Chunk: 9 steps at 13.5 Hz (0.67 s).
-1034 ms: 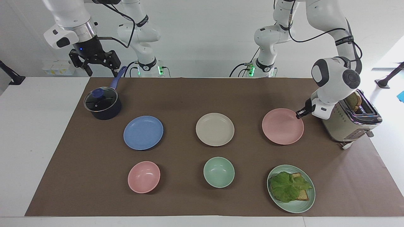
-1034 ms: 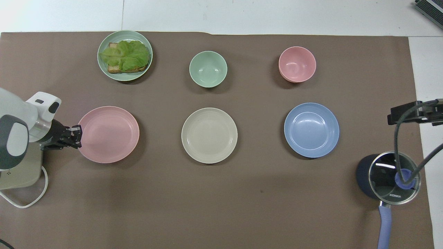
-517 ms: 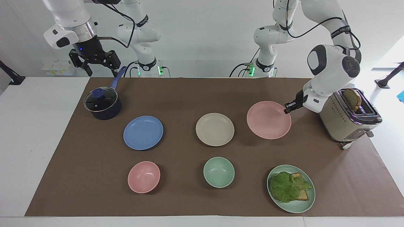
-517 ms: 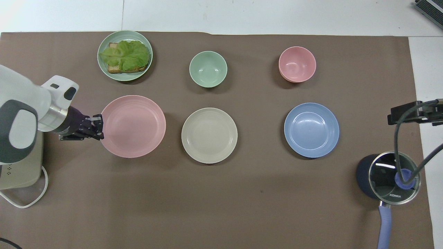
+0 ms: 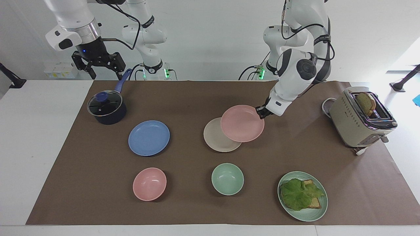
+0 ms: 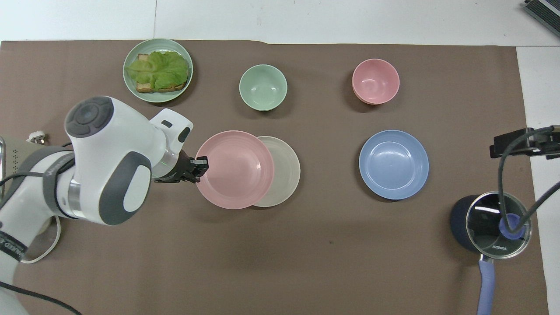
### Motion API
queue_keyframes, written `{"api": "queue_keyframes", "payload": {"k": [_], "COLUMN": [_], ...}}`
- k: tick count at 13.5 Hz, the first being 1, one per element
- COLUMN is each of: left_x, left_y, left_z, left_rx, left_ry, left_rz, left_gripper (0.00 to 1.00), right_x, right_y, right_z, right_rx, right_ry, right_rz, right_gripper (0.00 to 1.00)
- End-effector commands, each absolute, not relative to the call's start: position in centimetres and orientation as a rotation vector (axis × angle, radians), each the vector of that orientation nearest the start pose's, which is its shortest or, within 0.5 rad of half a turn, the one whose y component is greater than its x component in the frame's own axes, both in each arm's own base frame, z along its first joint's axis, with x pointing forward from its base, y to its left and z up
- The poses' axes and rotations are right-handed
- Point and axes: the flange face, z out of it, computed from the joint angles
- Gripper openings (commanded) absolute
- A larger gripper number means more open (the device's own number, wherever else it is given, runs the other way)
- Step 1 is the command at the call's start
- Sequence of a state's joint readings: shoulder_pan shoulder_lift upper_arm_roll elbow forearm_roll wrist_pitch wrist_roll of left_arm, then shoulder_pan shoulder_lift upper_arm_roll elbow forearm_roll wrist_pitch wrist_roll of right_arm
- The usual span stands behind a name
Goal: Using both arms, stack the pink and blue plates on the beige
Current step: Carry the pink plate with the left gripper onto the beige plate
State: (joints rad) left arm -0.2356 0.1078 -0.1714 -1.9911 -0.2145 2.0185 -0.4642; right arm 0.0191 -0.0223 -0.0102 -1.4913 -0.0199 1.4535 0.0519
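Observation:
My left gripper (image 5: 261, 111) (image 6: 201, 165) is shut on the rim of the pink plate (image 5: 242, 123) (image 6: 234, 169) and holds it off the table. The pink plate hangs partly over the beige plate (image 5: 215, 137) (image 6: 286, 170) and hides the side of it toward the left arm's end. The blue plate (image 5: 149, 138) (image 6: 393, 164) lies flat on the mat toward the right arm's end, untouched. My right gripper (image 5: 105, 73) waits open and empty, high in the air just beyond the saucepan.
A dark saucepan with a glass lid (image 5: 106, 108) stands near the right arm. A pink bowl (image 5: 149, 184), a green bowl (image 5: 227, 179) and a green plate (image 5: 320, 213) with lettuce and toast line the edge farthest from the robots. A toaster (image 5: 359, 121) stands at the left arm's end.
My left arm has lifted the pink plate off the mat beside the toaster and carried it toward the middle, until it overlaps the beige plate. The right arm has not moved.

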Motion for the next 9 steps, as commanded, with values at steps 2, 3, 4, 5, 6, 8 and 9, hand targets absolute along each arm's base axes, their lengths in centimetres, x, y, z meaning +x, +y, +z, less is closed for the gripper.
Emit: {"api": "queue_keyframes", "payload": {"k": [2,3,4,5,6,8,9], "left_x": [50.9,51.1,51.1,51.3,50.8,50.7,50.8], "left_y": [-26.6,-26.8,-26.8,-27.0,-28.7,-29.0,-29.1], "left_z": [37.0,36.3,36.1,35.5,34.4,34.4,34.4], "left_rx": [-3.312,-3.318,-3.325,-3.324,-3.330,-3.335,-3.337], "left_ry": [-0.262,-0.267,-0.264,-0.251,-0.208,-0.203,-0.198], "left_rz": [0.235,0.213,0.193,0.197,0.189,0.173,0.169], "left_gripper": [0.00,0.00,0.00,0.00,0.00,0.00,0.00], "right_x": [52.9,52.9,52.9,52.9,52.9,53.0,53.0], "right_y": [0.0,0.0,0.0,0.0,0.0,0.0,0.0], "right_z": [66.4,66.4,66.4,66.5,66.5,66.5,66.5], "right_rx": [-3.142,-3.142,-3.142,-3.141,-3.141,-3.141,-3.141], "right_ry": [0.097,0.097,0.097,0.097,0.097,0.097,0.097], "right_rz": [0.022,0.022,0.022,0.019,0.014,0.010,0.010], "right_gripper": [1.00,1.00,1.00,1.00,1.00,1.00,1.00]}}
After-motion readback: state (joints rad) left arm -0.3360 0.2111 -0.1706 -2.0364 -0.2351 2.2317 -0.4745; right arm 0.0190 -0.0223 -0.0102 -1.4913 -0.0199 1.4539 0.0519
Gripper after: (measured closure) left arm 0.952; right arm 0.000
